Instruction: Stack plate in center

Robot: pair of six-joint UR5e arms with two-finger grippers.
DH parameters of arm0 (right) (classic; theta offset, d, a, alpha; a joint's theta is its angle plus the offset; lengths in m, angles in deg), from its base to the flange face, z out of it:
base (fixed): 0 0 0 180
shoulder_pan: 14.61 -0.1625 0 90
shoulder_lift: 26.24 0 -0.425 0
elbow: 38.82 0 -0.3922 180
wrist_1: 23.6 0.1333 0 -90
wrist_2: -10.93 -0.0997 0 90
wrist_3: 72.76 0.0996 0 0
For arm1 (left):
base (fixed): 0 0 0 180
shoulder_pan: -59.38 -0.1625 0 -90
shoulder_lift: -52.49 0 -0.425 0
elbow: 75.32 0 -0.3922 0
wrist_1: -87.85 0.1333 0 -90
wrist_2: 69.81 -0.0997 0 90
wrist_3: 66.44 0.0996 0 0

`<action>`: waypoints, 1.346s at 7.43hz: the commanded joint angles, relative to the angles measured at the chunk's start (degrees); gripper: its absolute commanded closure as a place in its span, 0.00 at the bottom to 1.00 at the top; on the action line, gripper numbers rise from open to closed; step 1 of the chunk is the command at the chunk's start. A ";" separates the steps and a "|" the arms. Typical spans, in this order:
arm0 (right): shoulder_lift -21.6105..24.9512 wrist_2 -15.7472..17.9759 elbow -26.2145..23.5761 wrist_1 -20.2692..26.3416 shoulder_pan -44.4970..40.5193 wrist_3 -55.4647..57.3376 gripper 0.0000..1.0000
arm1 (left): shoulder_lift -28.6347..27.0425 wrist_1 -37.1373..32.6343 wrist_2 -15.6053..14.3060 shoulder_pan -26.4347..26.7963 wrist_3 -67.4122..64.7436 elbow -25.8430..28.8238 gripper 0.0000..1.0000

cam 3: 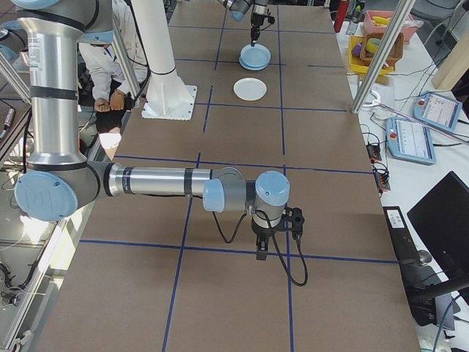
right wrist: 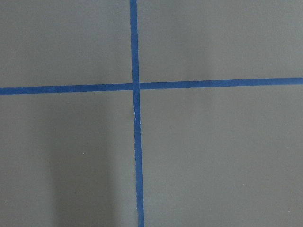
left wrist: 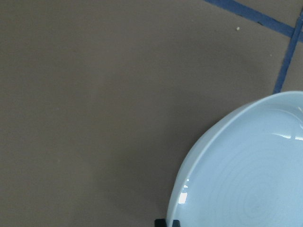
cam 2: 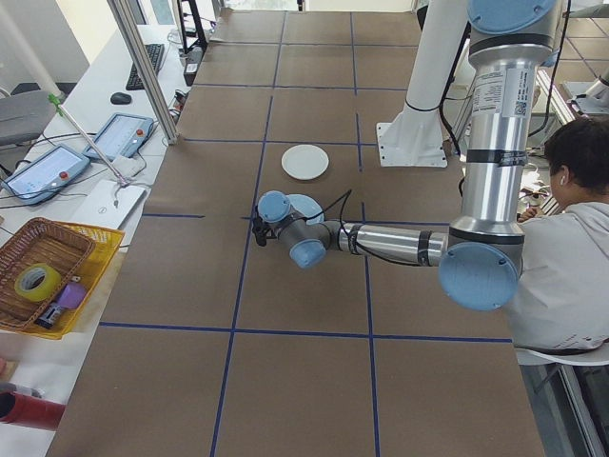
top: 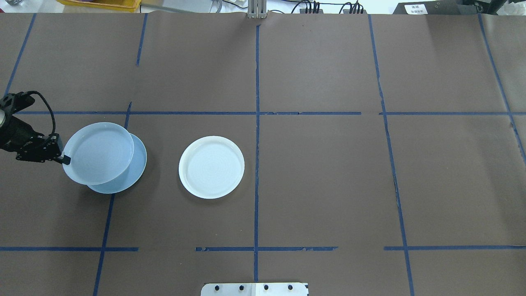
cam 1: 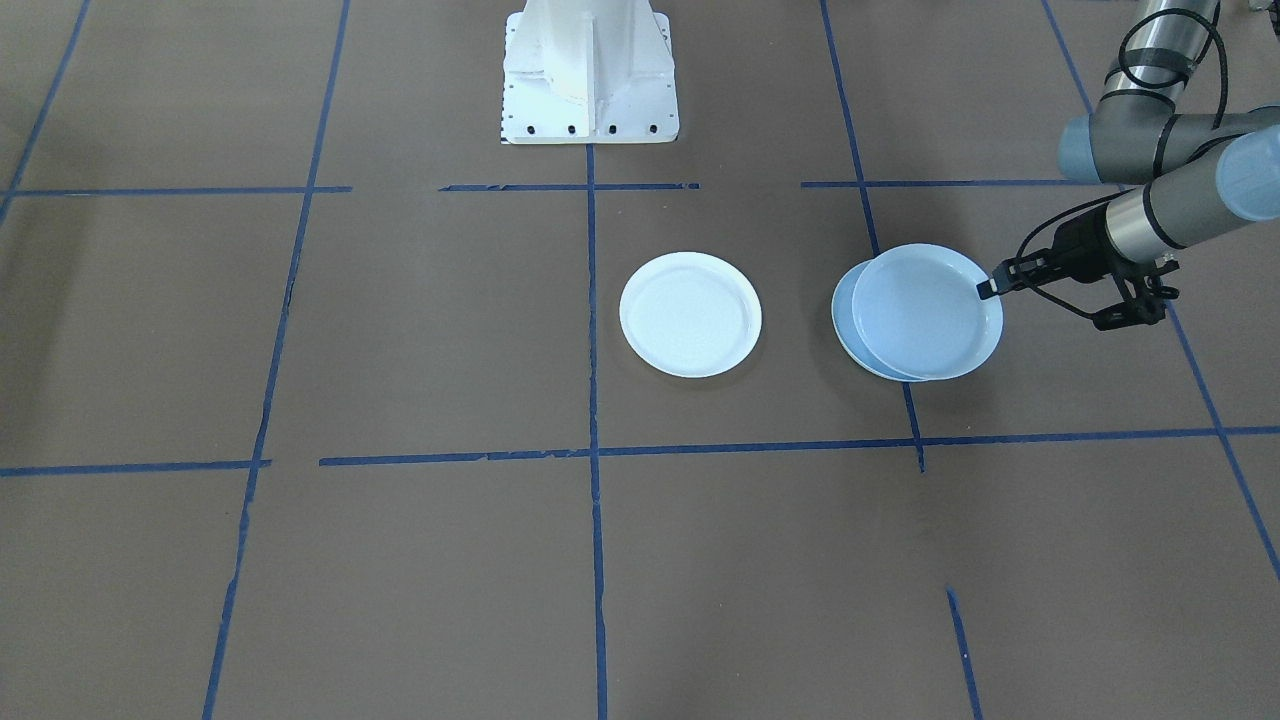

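Note:
My left gripper (top: 65, 159) is shut on the rim of a blue-grey plate (top: 98, 153) with faint concentric rings. The ringed plate (cam 1: 935, 312) overlaps a smooth pale blue-grey plate, the center (top: 133, 174), which lies flat on the table and shows only as a crescent (cam 1: 845, 325). Whether the two plates touch I cannot tell. In the left wrist view the ringed plate (left wrist: 251, 179) fills the lower right. My right gripper (cam 3: 262, 253) hangs far off over a tape cross, seen only from the side, and I cannot tell if it is open.
A bright white plate (top: 211, 167) lies alone to the right of the blue pair, close to the middle tape line. The robot's white base (cam 1: 590, 70) stands at the table's edge. A seated person (cam 2: 571, 257) is beside the robot. Blue tape lines grid the brown table.

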 commanded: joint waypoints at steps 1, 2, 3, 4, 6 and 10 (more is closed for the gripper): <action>0.00 -0.07 0.00 0.00 0.01 0.00 0.00 | -2.82 0.03 -0.67 -0.90 -3.59 -0.68 0.01; 0.00 0.02 0.00 0.00 0.01 0.00 0.00 | -6.05 0.12 -1.72 -1.07 -8.31 -0.86 0.01; 0.00 0.02 0.00 0.09 0.01 0.00 0.00 | -10.00 0.21 -4.52 -3.25 -13.41 -0.86 0.01; 0.00 0.02 0.00 0.00 0.01 -0.08 0.00 | -13.52 0.29 -8.11 -6.31 -18.42 -0.77 0.01; 0.00 -0.07 0.00 0.00 0.01 0.00 0.00 | -16.71 0.56 -16.12 -13.35 -23.38 -0.25 0.01; 0.00 -0.07 0.00 0.00 0.01 0.00 0.00 | -18.03 0.04 -18.34 -18.82 -25.85 0.29 0.04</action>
